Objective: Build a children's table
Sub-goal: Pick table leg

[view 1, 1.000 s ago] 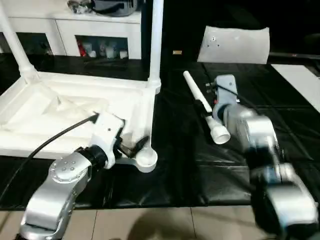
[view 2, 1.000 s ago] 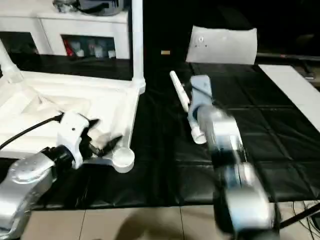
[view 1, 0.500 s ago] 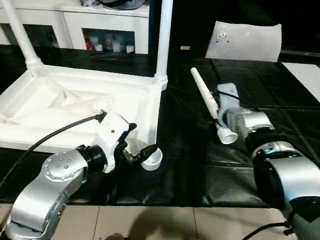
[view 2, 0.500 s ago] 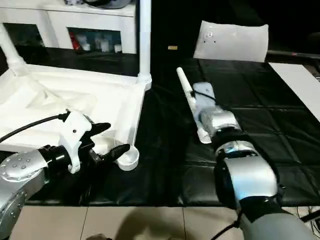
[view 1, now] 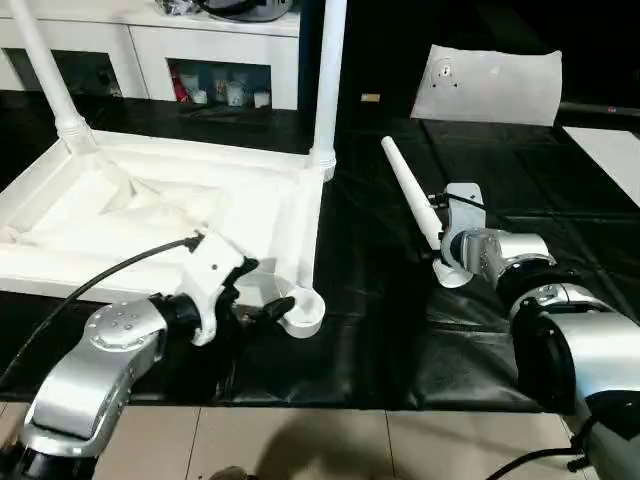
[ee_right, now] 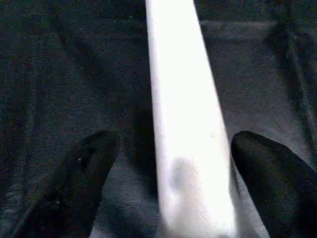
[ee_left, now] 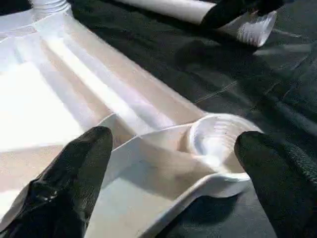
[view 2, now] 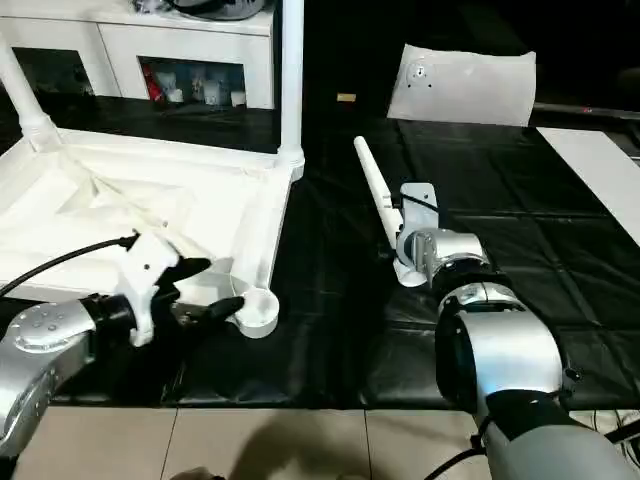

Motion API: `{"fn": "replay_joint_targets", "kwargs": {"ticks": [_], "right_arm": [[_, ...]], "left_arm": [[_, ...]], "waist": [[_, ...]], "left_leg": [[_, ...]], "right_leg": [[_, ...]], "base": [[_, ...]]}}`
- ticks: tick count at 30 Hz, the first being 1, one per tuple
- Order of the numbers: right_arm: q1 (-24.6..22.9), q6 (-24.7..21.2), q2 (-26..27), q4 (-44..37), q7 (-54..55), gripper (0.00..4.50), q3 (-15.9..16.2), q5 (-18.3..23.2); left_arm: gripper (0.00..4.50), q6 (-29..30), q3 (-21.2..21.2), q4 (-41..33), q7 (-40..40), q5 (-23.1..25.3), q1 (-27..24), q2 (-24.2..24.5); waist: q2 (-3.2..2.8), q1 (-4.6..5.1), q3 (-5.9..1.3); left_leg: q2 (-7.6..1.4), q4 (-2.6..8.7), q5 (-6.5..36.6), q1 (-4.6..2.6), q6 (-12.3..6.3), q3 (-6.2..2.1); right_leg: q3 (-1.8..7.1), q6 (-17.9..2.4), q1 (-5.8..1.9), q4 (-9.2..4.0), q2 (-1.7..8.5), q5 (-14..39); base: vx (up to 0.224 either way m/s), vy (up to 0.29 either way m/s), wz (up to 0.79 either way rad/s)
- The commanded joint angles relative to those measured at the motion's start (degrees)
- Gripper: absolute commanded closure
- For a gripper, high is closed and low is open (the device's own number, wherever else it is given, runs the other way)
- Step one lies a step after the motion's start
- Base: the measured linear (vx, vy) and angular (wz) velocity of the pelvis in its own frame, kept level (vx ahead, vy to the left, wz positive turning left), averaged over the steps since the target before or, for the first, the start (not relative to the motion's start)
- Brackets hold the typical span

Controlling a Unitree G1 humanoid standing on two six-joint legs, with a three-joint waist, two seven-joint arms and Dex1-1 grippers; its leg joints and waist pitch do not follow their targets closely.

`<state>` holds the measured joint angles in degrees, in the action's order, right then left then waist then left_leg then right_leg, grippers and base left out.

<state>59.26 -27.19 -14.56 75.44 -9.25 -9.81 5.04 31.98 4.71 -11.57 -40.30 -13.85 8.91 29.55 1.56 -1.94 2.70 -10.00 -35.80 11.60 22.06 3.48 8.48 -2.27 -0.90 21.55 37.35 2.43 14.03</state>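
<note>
Head views: since half a second ago the right arm has come down and turned, so the right gripper point(view 1: 440, 262) now sits astride the loose leg near its wide near end, where before it was held higher; the left gripper point(view 1: 262, 312) has dropped slightly and still sits at the near right corner socket point(view 1: 300, 315) of the tabletop point(view 1: 150, 215). Count: one tabletop, lying underside up on the black mat point(view 1: 380, 330); two legs standing upright in its far sockets, the far left leg point(view 1: 40, 75) and the far right leg point(view 1: 328, 80); one loose leg lying flat on the mat, just right of the tabletop. The loose leg's long axis runs from near right to far left, its narrow tip pointing far and its open wide end near. Behind stand a white cabinet point(view 1: 150, 45) and a flat white board point(view 1: 495, 85). Left wrist view: two black fingers point(ee_left: 64, 188) spread wide, one over the ribbed underside and one beside the empty round socket point(ee_left: 218, 141), clamping nothing. Right wrist view: two fingers point(ee_right: 81, 178) spread apart on either side of the white tube point(ee_right: 185, 129), not pressing on it.
</note>
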Motion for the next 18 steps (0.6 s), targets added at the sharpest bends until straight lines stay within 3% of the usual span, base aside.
{"fn": "replay_joint_targets", "kwargs": {"ticks": [1,13,17,18], "right_arm": [[0.76,-2.13,-0.67,1.53,-0.11,0.6,-1.21,1.04],[0.19,-7.76,-0.8,2.24,-1.88,1.67,-1.66,-0.09],[-0.32,-8.52,-1.04,2.3,-2.67,1.96,-0.27,-1.87],[-0.41,-8.51,-1.05,2.32,-2.82,1.96,0.12,-2.31]], "left_arm": [[0.0,-2.34,-0.64,2.13,-1.34,0.39,0.79,0.64],[0.0,-12.48,1.63,15.68,-4.33,2.17,4.87,-1.14],[0.0,-9.88,2.6,8.78,-2.47,1.14,3.54,-2.92],[0.0,-9.7,3.44,8.48,-2.06,1.63,4.19,-3.6]], "waist": [[-0.45,-0.07,-3.43],[-0.42,-0.34,-3.41],[-0.19,-0.39,-3.56],[0.14,-0.32,-3.47]], "left_leg": [[-2.58,4.11,3.58,-1.07,-0.52,0.12],[-2.77,4.42,4.65,-1.16,0.55,0.16],[-3.08,4.35,3.09,-1.11,0.35,0.12],[-3.02,4.35,3.21,-1.04,0.03,0.21]], "right_leg": [[2.47,-14.41,-2.33,-3.57,4.73,-3.77],[2.56,-15.0,-2.41,-3.7,5.1,-3.18],[2.51,-15.55,-2.55,-3.37,5.3,-5.5],[2.53,-15.56,-2.55,-3.48,5.23,-5.18]], "base": [[0.0,0.0,0.0],[0.0,0.0,0.0],[0.0,0.0,0.0],[0.0,0.0,0.0]]}}
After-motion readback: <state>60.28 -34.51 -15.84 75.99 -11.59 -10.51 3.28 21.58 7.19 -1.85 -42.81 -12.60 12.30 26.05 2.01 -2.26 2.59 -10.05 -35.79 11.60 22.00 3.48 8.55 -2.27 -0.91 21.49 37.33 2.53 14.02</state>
